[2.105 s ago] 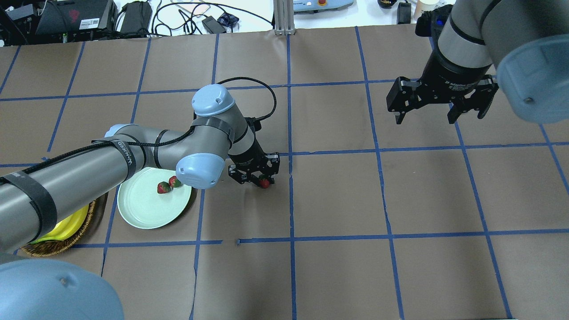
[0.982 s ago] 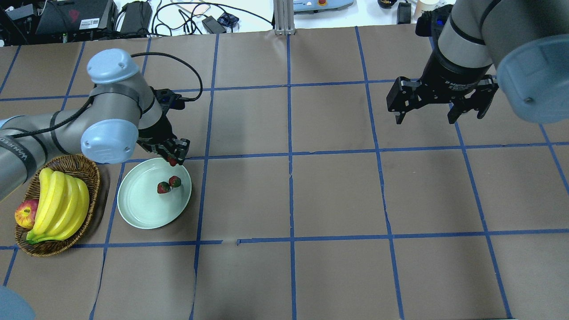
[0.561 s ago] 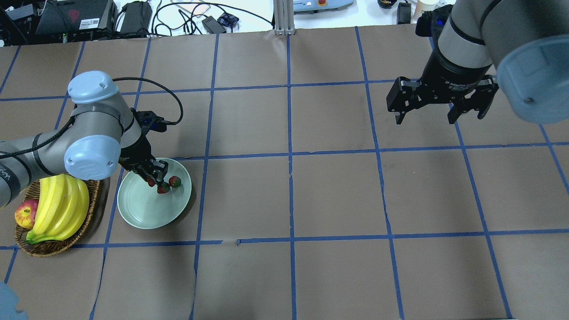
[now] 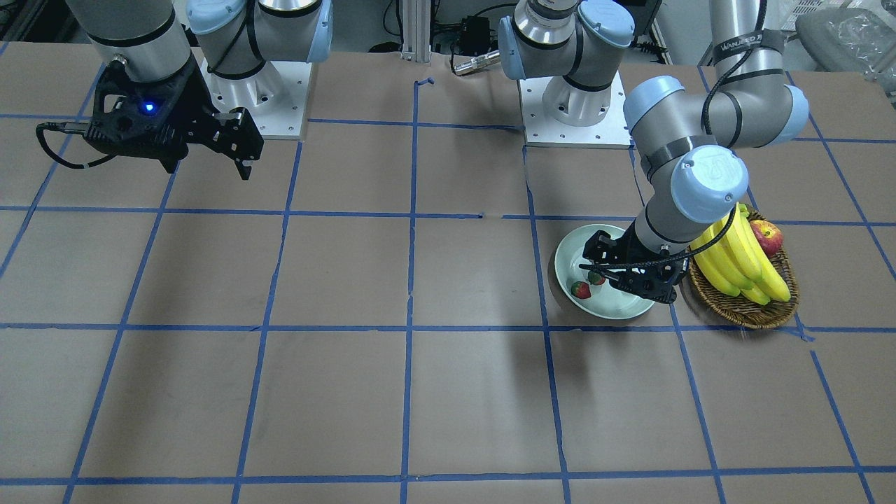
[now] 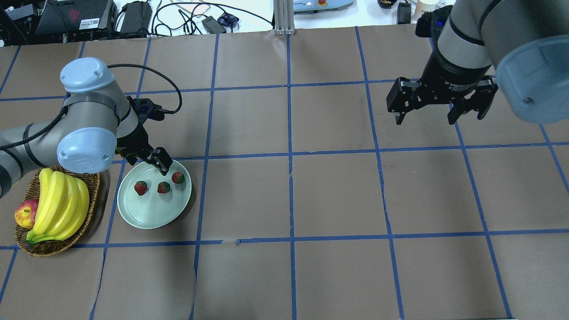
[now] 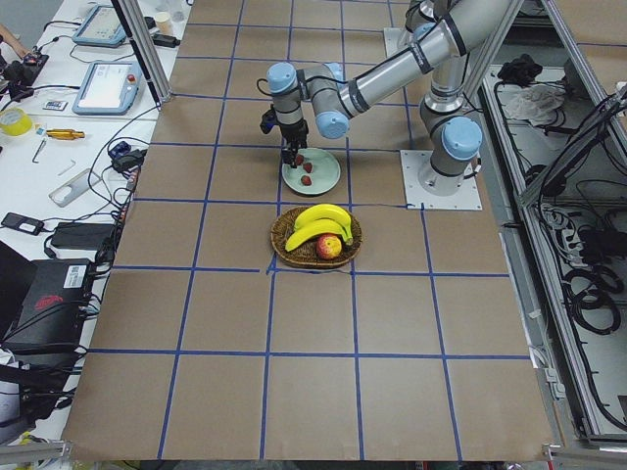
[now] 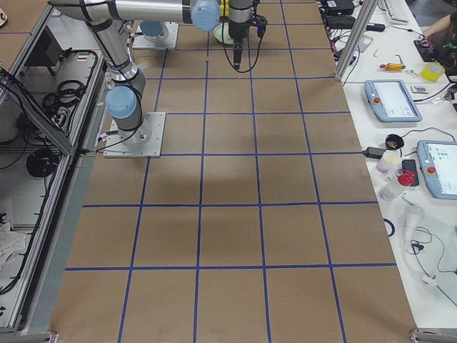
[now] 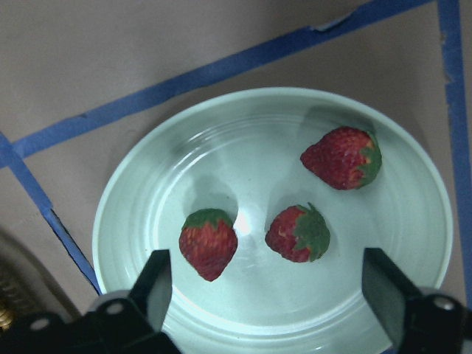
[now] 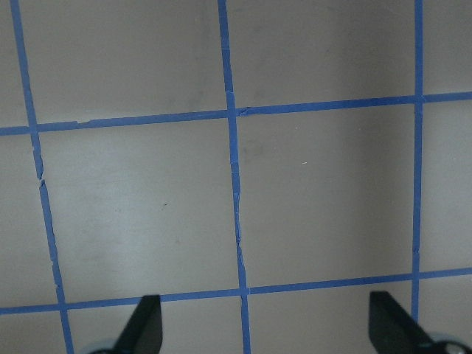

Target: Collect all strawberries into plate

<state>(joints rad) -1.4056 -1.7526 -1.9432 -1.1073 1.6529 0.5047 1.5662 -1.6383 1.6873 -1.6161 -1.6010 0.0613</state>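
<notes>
third strawberry (image 5: 141,187) was dropped onto plate (image 5: 151,215); left hand (image 8: 267,295), spread wide, is best raised straight up.

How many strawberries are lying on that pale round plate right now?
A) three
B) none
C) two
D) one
A: the left wrist view shows three strawberries lying apart from one another inside the plate.
</notes>
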